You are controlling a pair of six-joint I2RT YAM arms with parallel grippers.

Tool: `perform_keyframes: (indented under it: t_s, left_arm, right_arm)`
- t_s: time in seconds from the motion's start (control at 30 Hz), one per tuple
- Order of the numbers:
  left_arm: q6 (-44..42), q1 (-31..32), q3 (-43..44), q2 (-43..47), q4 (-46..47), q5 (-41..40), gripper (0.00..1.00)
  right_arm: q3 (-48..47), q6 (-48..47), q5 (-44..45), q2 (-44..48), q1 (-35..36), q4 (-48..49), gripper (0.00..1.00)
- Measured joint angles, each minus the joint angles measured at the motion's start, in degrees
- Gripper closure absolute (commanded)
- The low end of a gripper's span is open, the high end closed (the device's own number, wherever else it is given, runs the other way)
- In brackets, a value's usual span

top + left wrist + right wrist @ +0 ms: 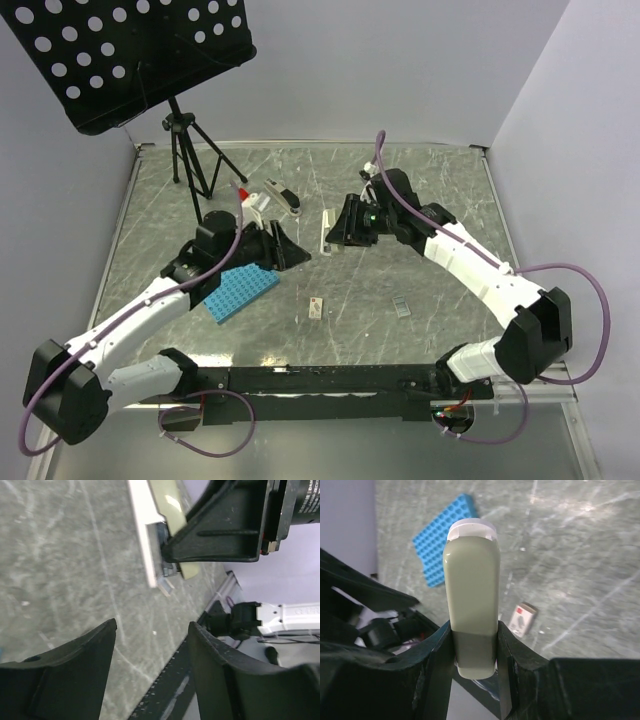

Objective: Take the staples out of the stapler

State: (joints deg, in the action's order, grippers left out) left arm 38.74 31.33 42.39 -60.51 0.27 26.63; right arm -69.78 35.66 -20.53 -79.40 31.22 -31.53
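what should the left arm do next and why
Probably ease the left fingers forward to the exposed metal end of the stapler: the right fingers clamp the stapler, while the left ones stand apart, empty, short of it.

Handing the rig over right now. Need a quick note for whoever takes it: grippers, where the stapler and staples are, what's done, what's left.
Right gripper: shut on the stapler, clamped across its body, well above the table; contact unclear.
Left gripper: open, empty, a short way from the stapler's metal end.
Staples: a small grey piece lies on the table toward the right arm; it may be staples, too small to tell.
Done: stapler held and presented to the left arm.
Left: draw the staples out; whether any are inside is not visible.
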Motion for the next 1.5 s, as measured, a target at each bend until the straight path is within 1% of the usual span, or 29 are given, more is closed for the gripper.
perform_keyframes:
  t_s: [0.17, 0.3, 0.63, 0.8, 1.0, 1.37, 1.5]
  left_arm:
    - [2.56, 3.34, -0.02, -3.04, 2.97, -1.73, 0.43]
    - [3.50, 4.81, -0.02, -5.90, 3.65, -3.80, 0.47]
    - [4.20, 6.64, 0.09, -9.73, 4.42, -7.04, 0.48]
    - [4.00, 7.15, 1.40, -11.15, 4.31, -7.39, 0.43]
    - [4.00, 7.78, 1.44, -10.86, 4.11, -8.85, 0.40]
    - [4.42, 8.09, 0.90, -5.09, 0.83, -12.85, 0.42]
    - [4.44, 8.09, 0.90, -4.83, 0.70, -12.98, 0.42]
  right_arm:
    - [3.74, 3.78, -0.81, 2.86, 1.16, 4.63, 1.00]
    - [4.81, 5.42, -1.49, 4.42, 1.77, 5.86, 1.00]
    - [9.05, 6.86, -1.66, 9.60, 3.34, 9.40, 1.00]
    - [10.99, 6.95, -1.31, 10.29, 3.85, 10.25, 1.00]
    - [11.30, 6.80, -0.92, 11.04, 3.85, 10.12, 1.00]
    - [11.19, 6.43, -0.02, 11.19, 3.85, 10.34, 1.00]
    - [11.19, 6.43, 0.09, 11.21, 3.82, 10.29, 1.00]
